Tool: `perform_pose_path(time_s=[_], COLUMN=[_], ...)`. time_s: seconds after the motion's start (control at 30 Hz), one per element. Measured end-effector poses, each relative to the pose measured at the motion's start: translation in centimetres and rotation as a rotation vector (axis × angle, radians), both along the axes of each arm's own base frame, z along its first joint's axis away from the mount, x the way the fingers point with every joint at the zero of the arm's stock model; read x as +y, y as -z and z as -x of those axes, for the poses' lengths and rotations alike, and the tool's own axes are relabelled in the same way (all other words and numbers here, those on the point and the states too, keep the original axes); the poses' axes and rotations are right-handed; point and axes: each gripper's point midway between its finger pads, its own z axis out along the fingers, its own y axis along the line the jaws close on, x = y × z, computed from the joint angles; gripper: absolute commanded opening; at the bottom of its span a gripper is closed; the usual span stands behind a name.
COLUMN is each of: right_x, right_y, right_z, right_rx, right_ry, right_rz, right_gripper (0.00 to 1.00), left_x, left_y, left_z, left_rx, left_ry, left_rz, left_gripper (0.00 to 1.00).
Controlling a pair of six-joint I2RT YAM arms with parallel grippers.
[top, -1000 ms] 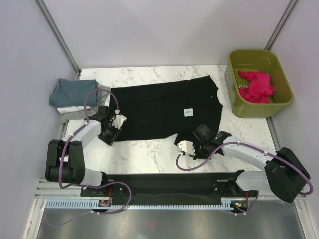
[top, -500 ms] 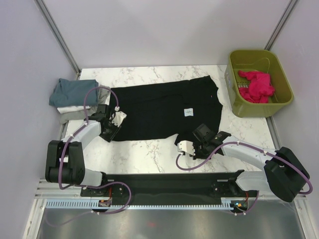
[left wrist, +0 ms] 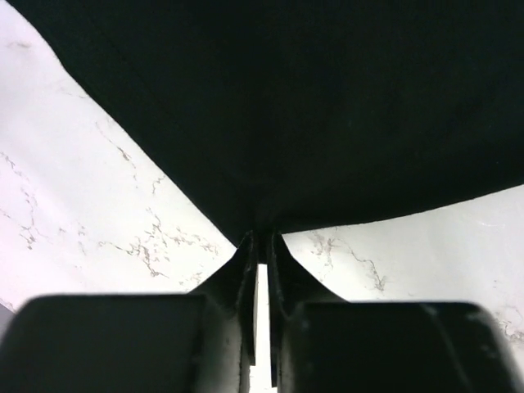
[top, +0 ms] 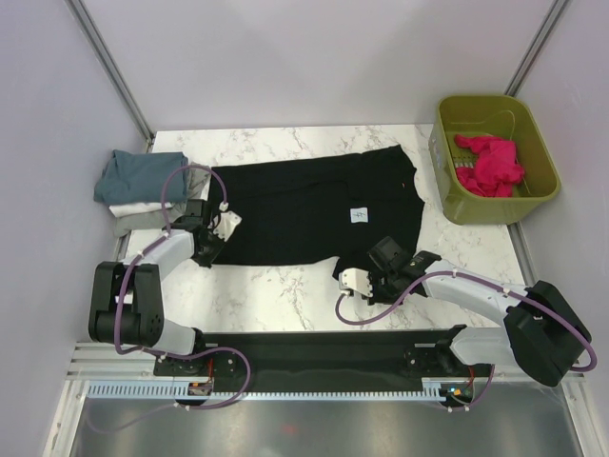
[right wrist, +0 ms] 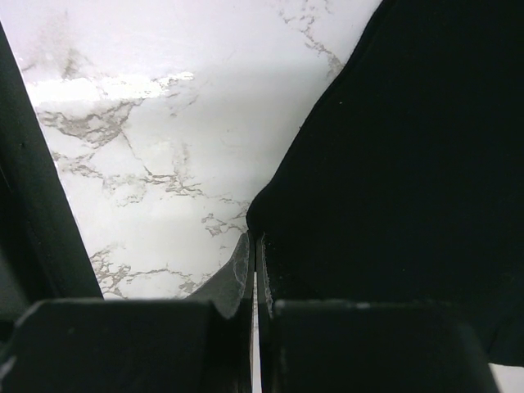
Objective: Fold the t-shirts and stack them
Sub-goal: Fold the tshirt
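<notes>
Arms (top: pixel 166 249) low, fingers (left wrist: pixel 242 282) tight on black t-shirt (top: pixel 314 205)

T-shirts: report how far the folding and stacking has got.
Done: a folded pile sits far left. In hand: the black shirt lies flat, left gripper and right gripper pinching its near edge. Left: folding it and stacking it, possibly the pink cloth in the basket.

Bright, even light; blurred wrist foregrounds
</notes>
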Motion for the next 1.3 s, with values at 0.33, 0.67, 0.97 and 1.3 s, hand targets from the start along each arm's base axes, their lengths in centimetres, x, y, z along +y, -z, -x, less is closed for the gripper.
perform_pose_path(time_s=[0.33, 0.67, 0.97, 1.3], right_x=[-1.6, -3.5, -4.8, -5.2], right_y=[-0.9, -9.4, -11.4, -16.0], right_z=[-2.2, -11.0, -15.7, -26.5], right_rx=[-0.008, -0.230, -0.311, -0.462], right_ry=[0.210, 0.532, 0.613, 0.687], right_rz=[-0.016, -0.199, -0.217, -0.283], right_gripper=[0.00, 0.00, 0.00, 0.00], left_x=[0.0, 0.4, -0.2, 0.0], left_y=[-1.5, -5.5, -8.3, -7.6], left_z=[0.0, -2.4, -8.2, -11.1], left_rx=[-0.044, -0.091, -0.125, -0.073], left_ry=[0.027, 0.164, 0.232, 0.254], left_rz=[0.002, -0.058, -0.066, -0.075], left_gripper=[0.02, 0.02, 0.02, 0.02])
